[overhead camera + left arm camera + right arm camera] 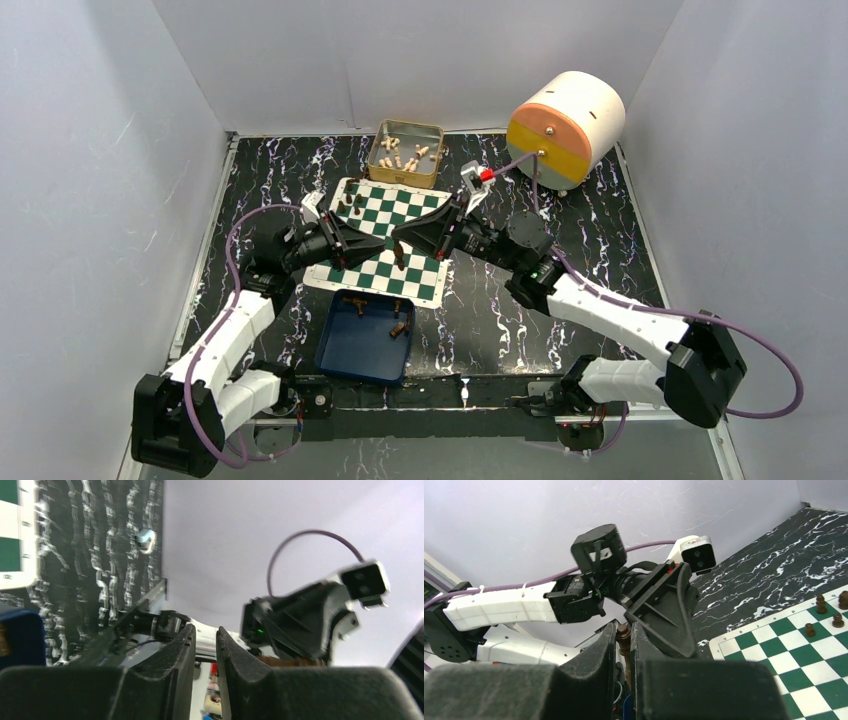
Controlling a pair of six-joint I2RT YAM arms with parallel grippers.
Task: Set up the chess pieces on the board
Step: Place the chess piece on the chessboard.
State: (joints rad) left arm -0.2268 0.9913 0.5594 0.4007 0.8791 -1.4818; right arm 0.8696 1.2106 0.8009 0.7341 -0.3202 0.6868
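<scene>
Left wrist cam is smeared, so I catch just a corner of the board (11,530) and a sliver of the blue tray (22,635), both chopped by the left edge, but I can tell the left gripper (205,630) isn't closed. From above, both grippers cover the board's middle squares. The chess piece (623,631) pinched in the right gripper (623,640) loses its base behind the fingers (594,665). The cream pieces (405,155) in the gold tin (400,181) are too tiny to name.

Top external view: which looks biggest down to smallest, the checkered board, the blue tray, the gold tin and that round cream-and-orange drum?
1. checkered board
2. cream-and-orange drum, though it stands tall, so nearness to the camera makes its lead over the tray unsure
3. blue tray
4. gold tin, clearly smallest
</scene>
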